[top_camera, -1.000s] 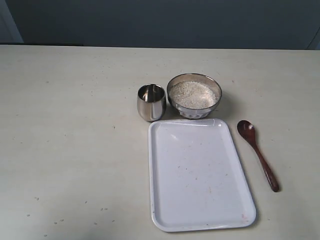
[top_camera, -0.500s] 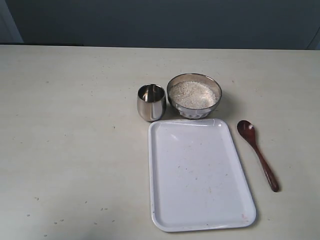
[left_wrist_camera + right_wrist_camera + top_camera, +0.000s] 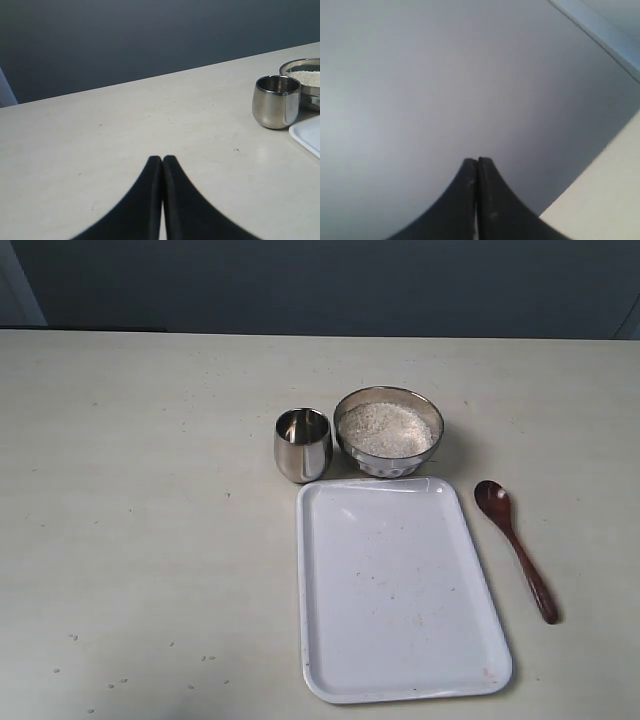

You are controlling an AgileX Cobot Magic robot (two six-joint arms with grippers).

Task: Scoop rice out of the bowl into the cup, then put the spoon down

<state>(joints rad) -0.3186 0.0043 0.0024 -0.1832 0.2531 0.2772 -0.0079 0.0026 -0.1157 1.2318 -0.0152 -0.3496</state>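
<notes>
Rice (image 3: pixel 386 428) fills the bowl, none scooped yet. The left gripper (image 3: pixel 162 158) is closed on nothing. The cup (image 3: pixel 302 444) stands just beside the bowl (image 3: pixel 388 466), at its nine o'clock. The bowl sits at the tray's (image 3: pixel 400 590) twelve o'clock. The spoon (image 3: pixel 515 548) lies at the tray's three o'clock. It looks like light, stiff, smooth wood, probably best pinched mid-handle. The right gripper (image 3: pixel 477 160) is closed too, empty.

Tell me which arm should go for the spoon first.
Right. The spoon lies on the table right of the tray, on the right arm's side of the exterior view. The left gripper faces bare table and would have to cross the tray. Both arms' jaws are shut.
</notes>
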